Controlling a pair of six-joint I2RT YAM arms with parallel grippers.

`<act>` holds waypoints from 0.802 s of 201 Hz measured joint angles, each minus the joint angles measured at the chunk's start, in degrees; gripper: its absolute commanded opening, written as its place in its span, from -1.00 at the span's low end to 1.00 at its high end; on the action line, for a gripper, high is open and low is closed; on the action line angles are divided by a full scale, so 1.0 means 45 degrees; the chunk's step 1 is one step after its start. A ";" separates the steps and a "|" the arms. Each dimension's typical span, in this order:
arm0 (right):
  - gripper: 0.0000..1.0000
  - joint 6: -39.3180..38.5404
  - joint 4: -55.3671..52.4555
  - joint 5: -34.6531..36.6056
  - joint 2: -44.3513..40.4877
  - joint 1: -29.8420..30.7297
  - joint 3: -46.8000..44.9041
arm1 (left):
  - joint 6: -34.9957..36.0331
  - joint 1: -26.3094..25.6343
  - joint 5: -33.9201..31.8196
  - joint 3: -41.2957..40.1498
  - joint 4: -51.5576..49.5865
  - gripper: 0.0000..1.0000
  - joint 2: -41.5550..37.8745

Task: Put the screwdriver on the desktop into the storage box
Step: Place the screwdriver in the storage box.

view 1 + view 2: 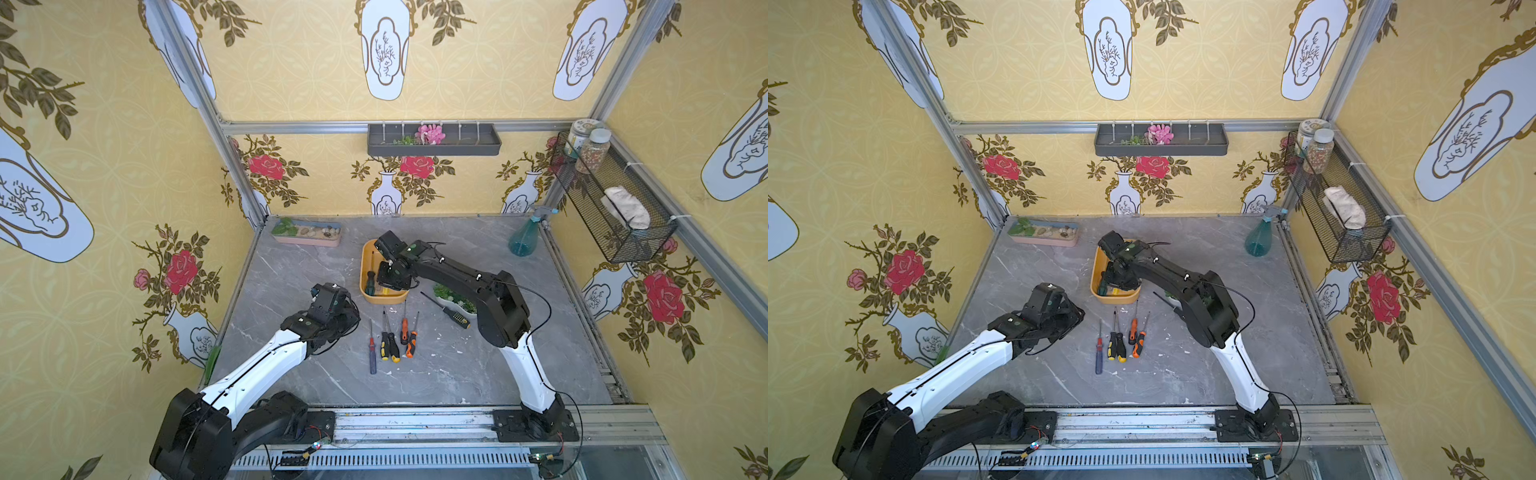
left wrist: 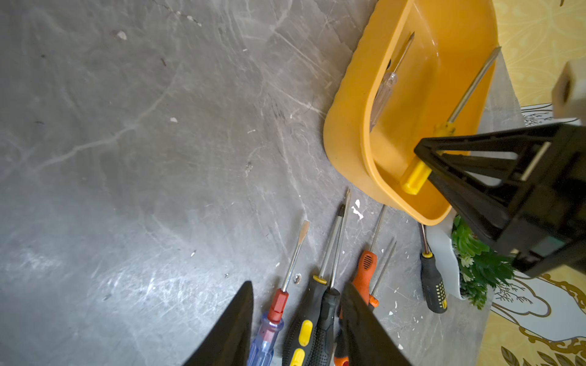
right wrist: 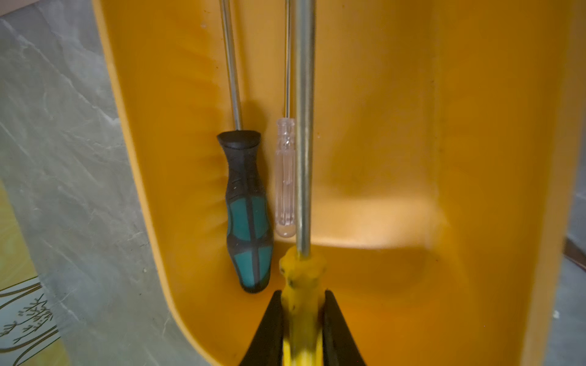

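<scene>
Holding: right gripper (image 3: 303,296) jaws clamped on yellow screwdriver (image 3: 301,269) handle, above storage box (image 3: 412,111) floor. Left gripper (image 2: 298,285) jaws apart, empty. Advice: lower until shaft lies flat beside clear-handled screwdriver (image 3: 285,177), then release.

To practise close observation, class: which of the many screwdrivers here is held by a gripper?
The yellow-handled screwdriver: the right gripper is shut on its handle over the storage box. All others lie loose, in the box or on the desktop.

Pink pebble tray (image 1: 307,242) back-left; teal spray bottle (image 1: 523,241) back-right; succulent dish (image 2: 442,253) partly hidden; wire basket (image 1: 592,208) on wall.
</scene>
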 measured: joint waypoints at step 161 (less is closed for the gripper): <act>0.19 -0.0782 -0.0355 0.1642 -0.1205 0.0058 -0.0359 | 0.0869 0.0000 0.0170 0.0743 -0.0792 -0.04 0.0199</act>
